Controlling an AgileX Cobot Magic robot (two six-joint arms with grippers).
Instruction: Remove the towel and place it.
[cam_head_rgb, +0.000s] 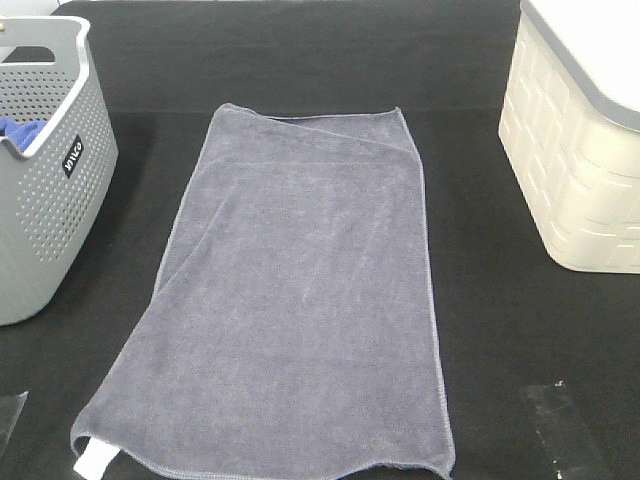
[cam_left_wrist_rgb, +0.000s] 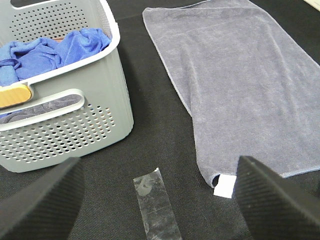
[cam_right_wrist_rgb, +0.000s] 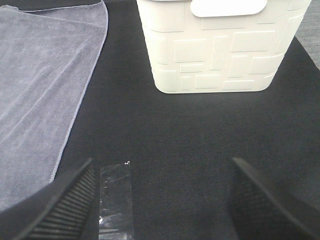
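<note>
From the high camera, the towel (cam_head_rgb: 300, 300) lies spread flat at the centre of the black worktop (cam_head_rgb: 500, 330), its white tag (cam_head_rgb: 92, 462) at 7 o'clock. A grey perforated basket (cam_head_rgb: 45, 180) stands at 9 o'clock, a cream bin (cam_head_rgb: 575, 160) at 2 o'clock. Neither arm shows here.

From my left wrist camera, my left gripper (cam_left_wrist_rgb: 160, 200) hangs wide with nothing in it, just short of the tagged corner. The basket holds a bright blue cloth (cam_left_wrist_rgb: 50, 50). A strip of clear tape (cam_left_wrist_rgb: 156, 205) lies on the worktop between the jaws.

From my right wrist camera, my right gripper (cam_right_wrist_rgb: 162, 200) is also wide and bare. The towel's hem runs at 10 o'clock, the bin at 12.

I judge the pick-up not yet begun; next I must pinch a near edge. Open worktop flanks both long hems.
</note>
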